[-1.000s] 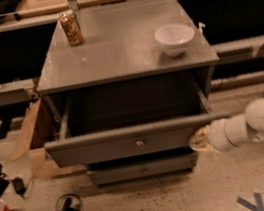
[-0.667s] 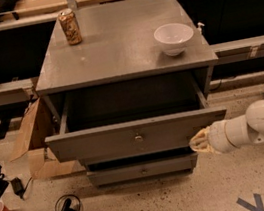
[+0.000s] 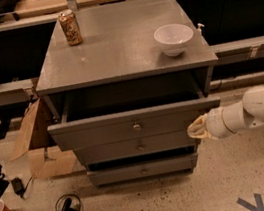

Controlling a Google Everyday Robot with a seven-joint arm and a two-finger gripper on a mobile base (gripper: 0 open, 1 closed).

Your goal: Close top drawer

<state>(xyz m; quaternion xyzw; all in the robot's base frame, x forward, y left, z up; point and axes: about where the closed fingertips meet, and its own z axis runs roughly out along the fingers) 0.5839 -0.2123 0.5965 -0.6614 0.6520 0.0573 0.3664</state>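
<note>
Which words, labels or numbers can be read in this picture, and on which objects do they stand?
No text can be read.
Can on the cabinet top: printed label, too blurred to read.
End effector, beside the right end of the top drawer: no text visible on it.

The top drawer [image 3: 135,123] stuck out from the cabinet [image 3: 123,53], above two lower drawers [image 3: 119,151]. The gripper [image 3: 195,129] sat at its front's right end. On the cabinet, a can [image 3: 70,28] stood far left, a bowl [image 3: 174,38] right.
</note>
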